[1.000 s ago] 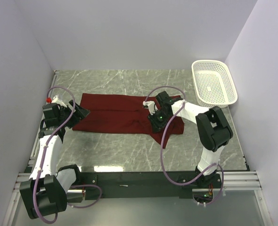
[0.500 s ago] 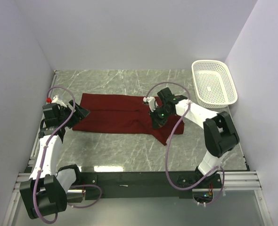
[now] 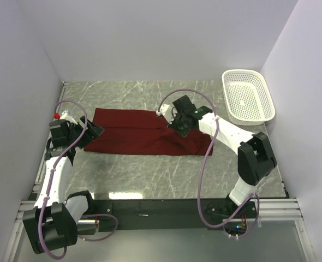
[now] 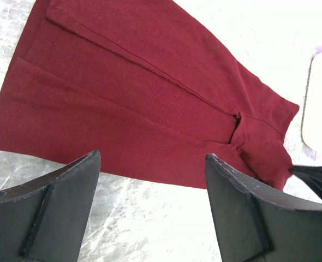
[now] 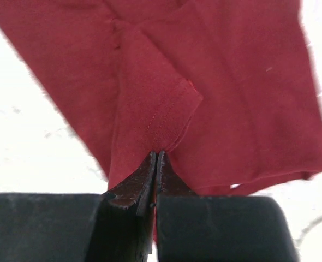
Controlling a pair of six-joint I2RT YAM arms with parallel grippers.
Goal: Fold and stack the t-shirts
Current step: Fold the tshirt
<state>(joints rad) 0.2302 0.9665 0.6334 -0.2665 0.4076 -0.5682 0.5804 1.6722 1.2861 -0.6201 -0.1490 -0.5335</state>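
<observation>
Dark red short-sleeved cotton t-shirt: laid flat at frame centre on grey marbled tabletop. Right gripper: clamped tight on a raised fold of fabric, right of centre. Left gripper: fingers spread wide, nothing held, centre left at the shirt's edge. White mesh plastic basket: upper right.

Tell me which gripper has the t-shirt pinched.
The right gripper: its jaws are shut on a fold of the maroon t-shirt. The left gripper stands open at the shirt's other end, gripping nothing.
</observation>
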